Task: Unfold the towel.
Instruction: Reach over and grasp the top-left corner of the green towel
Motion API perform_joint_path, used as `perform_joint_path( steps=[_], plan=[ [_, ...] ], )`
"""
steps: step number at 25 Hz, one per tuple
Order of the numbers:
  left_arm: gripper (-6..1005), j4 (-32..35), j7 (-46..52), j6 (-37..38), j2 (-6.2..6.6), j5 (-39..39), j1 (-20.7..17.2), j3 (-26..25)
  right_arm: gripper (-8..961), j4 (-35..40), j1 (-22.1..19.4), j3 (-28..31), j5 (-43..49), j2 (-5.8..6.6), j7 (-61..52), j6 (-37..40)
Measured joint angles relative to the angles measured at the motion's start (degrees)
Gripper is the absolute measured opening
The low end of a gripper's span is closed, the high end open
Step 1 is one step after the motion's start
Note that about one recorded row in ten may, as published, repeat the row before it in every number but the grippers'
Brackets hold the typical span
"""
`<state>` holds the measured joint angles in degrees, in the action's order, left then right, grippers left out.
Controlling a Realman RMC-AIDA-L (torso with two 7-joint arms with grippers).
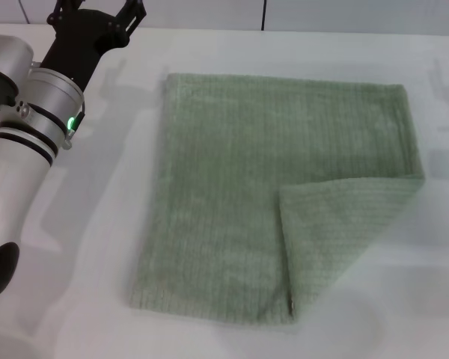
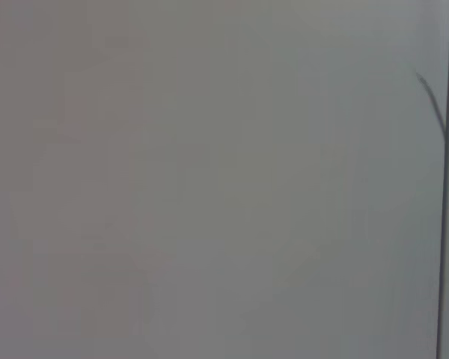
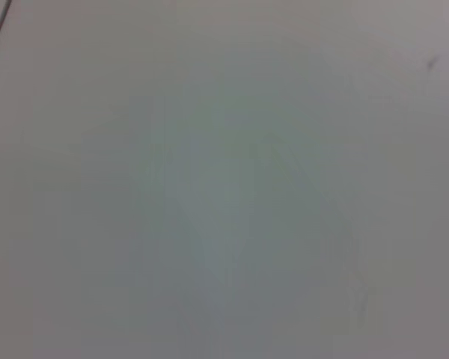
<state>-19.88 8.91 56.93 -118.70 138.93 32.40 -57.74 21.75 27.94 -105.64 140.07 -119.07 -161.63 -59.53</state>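
Towel (image 1: 232, 194) lies flat on the white table (image 1: 404, 314), its near right corner folded back over itself in a triangular flap. Left gripper (image 1: 97, 16) is raised at the far left, clear of the towel, fingers spread and empty. Right gripper not visible.

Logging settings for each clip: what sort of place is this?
Probably a lab or test bench, not a home: a plain white table, one towel laid out alone, and pale wall panels behind. The left gripper hovers beside the towel.
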Motion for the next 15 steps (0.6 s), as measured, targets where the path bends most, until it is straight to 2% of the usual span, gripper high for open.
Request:
perform_joint_path(
  steps=[15],
  plan=[
    [861,-0.05,-2.57,1.63,0.02,-0.01,0.19,-1.59,722,-0.68,0.96,0.09,-0.11,-0.04,-0.28,0.70]
  ],
)
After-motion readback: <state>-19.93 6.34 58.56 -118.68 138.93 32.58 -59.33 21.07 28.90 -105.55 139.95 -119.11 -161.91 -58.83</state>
